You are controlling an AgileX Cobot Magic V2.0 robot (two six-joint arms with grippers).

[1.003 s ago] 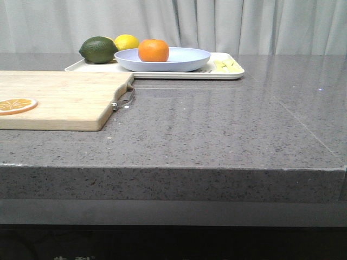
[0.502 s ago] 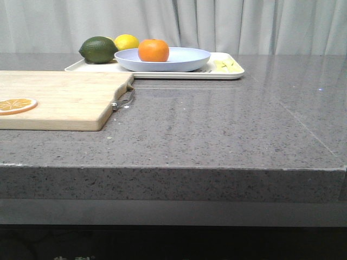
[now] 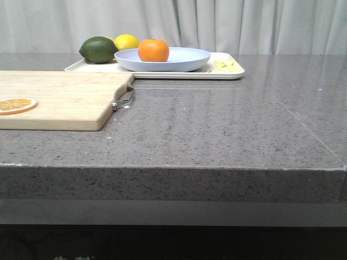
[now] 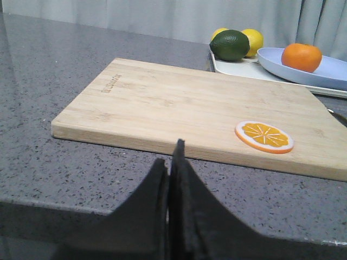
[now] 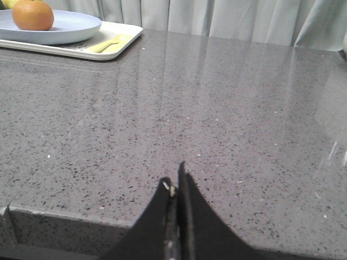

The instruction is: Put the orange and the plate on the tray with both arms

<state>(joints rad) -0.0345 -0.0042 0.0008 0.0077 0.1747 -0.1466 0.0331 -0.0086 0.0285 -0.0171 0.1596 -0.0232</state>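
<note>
Orange point(image 3: 153, 50) sits in the plate point(image 3: 184, 60), plate on the tray point(image 3: 230, 72) at the far worktop point(image 3: 217, 124); task looks done. Left hand point(image 4: 171, 162) and right hand point(image 5: 174, 187) both closed, holding nothing, near edge. Orange likely firm and rolls, so pinch across its middle; plate stiff, smooth, shallow, take it by the rim.

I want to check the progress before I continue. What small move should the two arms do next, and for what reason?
Probably none beyond holding both arms back at rest. The orange lies in the plate, and the plate sits on the tray. The left pincer and the right pincer are shut, empty, and low at the near table edge, far from the tray. The task looks done.
</note>
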